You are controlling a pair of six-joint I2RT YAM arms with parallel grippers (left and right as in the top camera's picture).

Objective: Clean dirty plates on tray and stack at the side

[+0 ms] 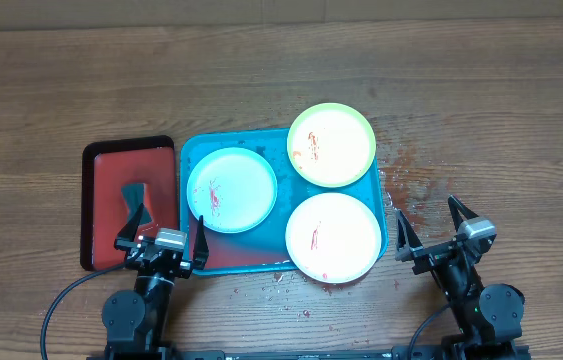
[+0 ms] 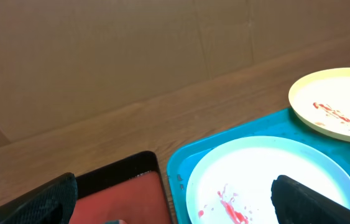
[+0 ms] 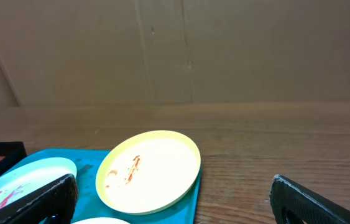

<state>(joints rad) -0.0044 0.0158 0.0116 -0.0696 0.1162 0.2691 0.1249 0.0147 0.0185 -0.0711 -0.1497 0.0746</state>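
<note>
Three sauce-smeared plates lie on the turquoise tray (image 1: 196, 150): a pale blue plate (image 1: 232, 189) at the left, a yellow-green plate (image 1: 332, 144) at the back right, a white plate (image 1: 333, 236) at the front right. My left gripper (image 1: 161, 228) is open and empty, over the tray's front left corner. In the left wrist view its right finger overlaps the pale blue plate (image 2: 255, 171). My right gripper (image 1: 435, 228) is open and empty, right of the tray. Its wrist view shows the yellow-green plate (image 3: 156, 168) and the tray (image 3: 87, 171).
A dark red, black-rimmed tray (image 1: 111, 175) stands left of the turquoise tray, holding a small dark object (image 1: 137, 191). Red sauce spatter (image 1: 406, 185) marks the wood to the right of the tray and along its front edge.
</note>
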